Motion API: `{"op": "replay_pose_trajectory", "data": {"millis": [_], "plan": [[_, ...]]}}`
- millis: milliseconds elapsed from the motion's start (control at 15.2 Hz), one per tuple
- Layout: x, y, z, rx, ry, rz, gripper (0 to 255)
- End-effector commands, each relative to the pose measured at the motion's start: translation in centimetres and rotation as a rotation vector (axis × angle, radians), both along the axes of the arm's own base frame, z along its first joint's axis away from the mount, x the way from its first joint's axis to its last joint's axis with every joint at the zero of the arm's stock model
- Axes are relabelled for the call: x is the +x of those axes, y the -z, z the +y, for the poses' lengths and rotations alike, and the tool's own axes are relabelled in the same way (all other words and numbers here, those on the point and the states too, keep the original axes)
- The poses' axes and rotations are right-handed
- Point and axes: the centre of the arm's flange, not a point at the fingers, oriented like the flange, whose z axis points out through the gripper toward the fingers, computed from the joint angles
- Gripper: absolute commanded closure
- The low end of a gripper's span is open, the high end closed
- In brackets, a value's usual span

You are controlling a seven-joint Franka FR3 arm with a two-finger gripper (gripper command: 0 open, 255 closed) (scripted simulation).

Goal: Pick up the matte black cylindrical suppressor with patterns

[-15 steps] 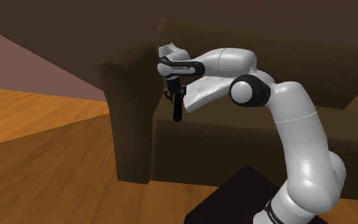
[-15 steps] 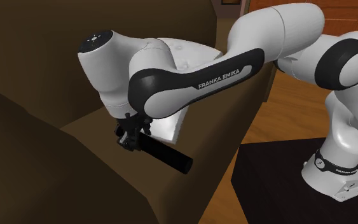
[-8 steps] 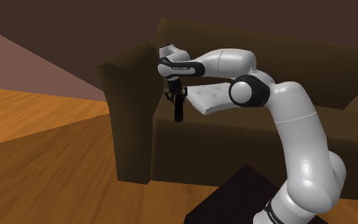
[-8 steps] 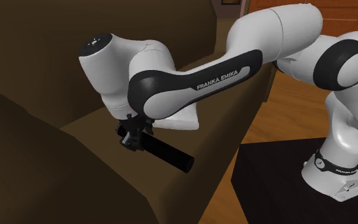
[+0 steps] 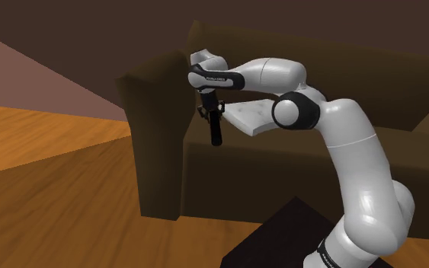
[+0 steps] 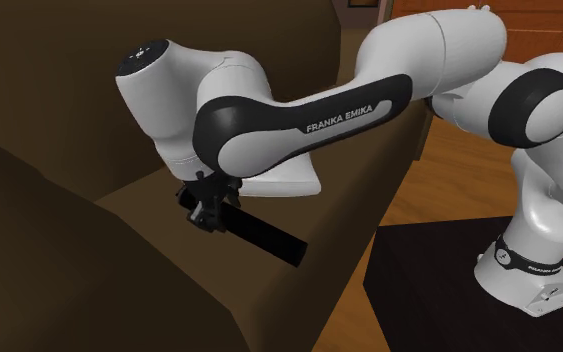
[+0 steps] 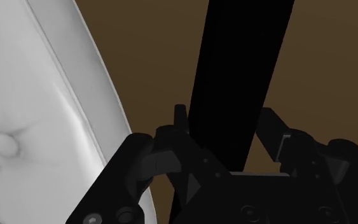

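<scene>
Clasping suppressor (image 6: 264, 238) still, cushion (image 5: 252, 116) now flatter

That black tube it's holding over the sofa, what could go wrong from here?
The gripper clasps the black cylinder near one end, so most of its length hangs free. It might swivel in the fingers, or slip out and drop onto the brown sofa. The white cushion lies close beside the hand, so a sideways move could brush it.

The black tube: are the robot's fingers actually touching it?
Touching. The wrist view shows the gripper clasping the black tube between its fingers, no gap on either side.
</scene>
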Motion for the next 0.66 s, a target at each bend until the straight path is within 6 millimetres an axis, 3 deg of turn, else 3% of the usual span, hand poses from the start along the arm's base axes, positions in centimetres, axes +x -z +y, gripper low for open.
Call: {"op": "replay_pose_trajectory", "data": {"millis": [0,462,594], "plan": [[-0.1,-1.1,0.0,0.000,0.000,0.000,255],[-0.1,-4.8,0.0,0.000,0.000,0.000,255],[-0.1,-4.9,0.0,0.000,0.000,0.000,255]]}}
